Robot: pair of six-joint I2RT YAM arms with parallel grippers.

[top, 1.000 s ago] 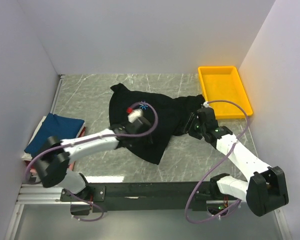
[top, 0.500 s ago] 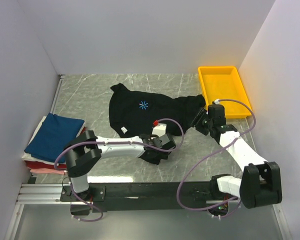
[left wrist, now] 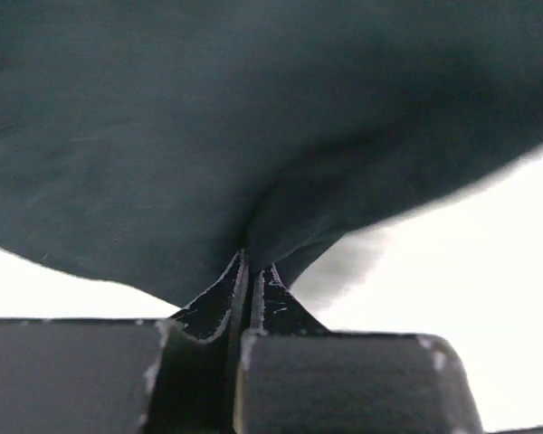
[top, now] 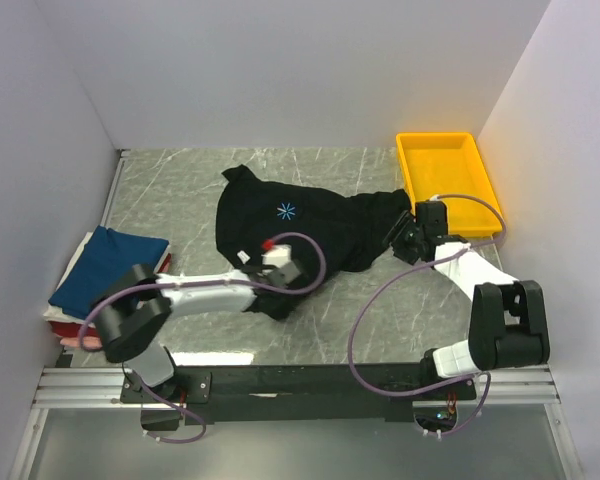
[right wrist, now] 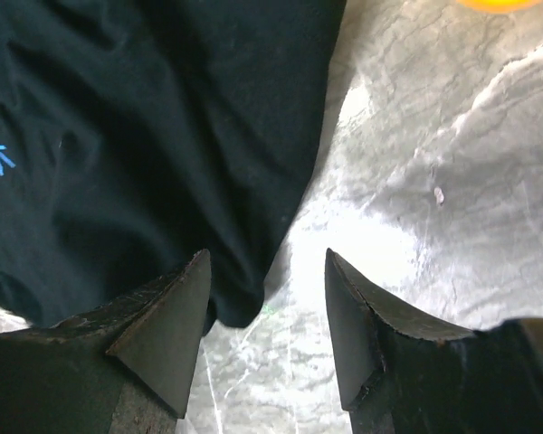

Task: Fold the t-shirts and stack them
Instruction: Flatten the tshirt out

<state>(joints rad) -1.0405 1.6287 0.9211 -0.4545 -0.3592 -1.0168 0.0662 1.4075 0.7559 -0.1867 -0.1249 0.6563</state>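
Entry, top view read from bottom of frame upward.

Lower left of frame: stack of folded shirts at the desk (top: 180, 190) edge. The navy-blue t-shirt (top: 108, 264) lies on top, a red t-shirt (top: 54, 318) shows as a strip beneath it, and a sliver of pink t-shirt (top: 70, 343) shows lowest.

Centre, slightly below middle: the left pincer (top: 280, 272) is at the lower hem of the black t-shirt (top: 320, 225). Its wrist view shows the left pincer (left wrist: 249, 287) clenched flat, with a fold of the black t-shirt (left wrist: 253, 136) pinched between the tips. The cloth fans up and out from the pinch and fills the upper frame.

Right of centre: the right pincer (top: 404, 240) is at the shirt's right end, on the sleeve side. In the wrist view the right pincer (right wrist: 266, 271) is released, tips well apart and gripping nothing. The hem of the black t-shirt (right wrist: 145, 136) reaches into the gap on the left-hand tip's side (contact with that tip cannot be judged). Bare desk (right wrist: 434, 181) shows by the other tip.

Middle of frame: the shirt body is spread and rumpled on the desk, with a blue star print (top: 287, 211) facing up.

Upper right: the yellow tray (top: 415, 175), just beyond the right pincer and with its left edge against the shirt's right end.
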